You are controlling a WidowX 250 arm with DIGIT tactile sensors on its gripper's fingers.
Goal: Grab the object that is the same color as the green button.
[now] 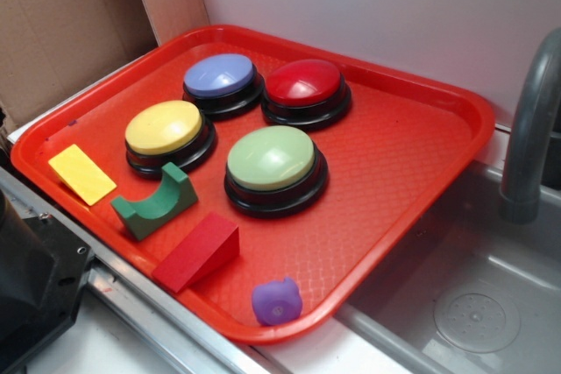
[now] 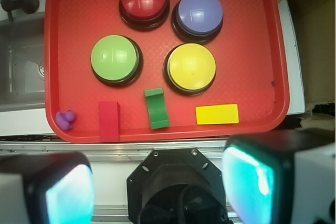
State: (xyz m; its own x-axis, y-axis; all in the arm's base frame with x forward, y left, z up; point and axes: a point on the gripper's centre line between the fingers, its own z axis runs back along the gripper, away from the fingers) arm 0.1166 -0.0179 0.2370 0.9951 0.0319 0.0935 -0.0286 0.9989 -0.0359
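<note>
— Where's the green arch block (image 1: 155,203)?
— Near edge of red tray (image 1: 412,142), between yellow rectangle (image 1: 81,173) and red wedge (image 1: 196,251), just in front of yellow button (image 1: 166,133); green button (image 1: 273,166) to its right.
— And the gripper (image 2: 157,187)?
— Jaws spread wide, released, well clear of tray.

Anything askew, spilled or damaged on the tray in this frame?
Nothing stands out. The four buttons sit upright on the red tray, and the green block, red wedge, yellow rectangle and purple toy lie intact.
</note>
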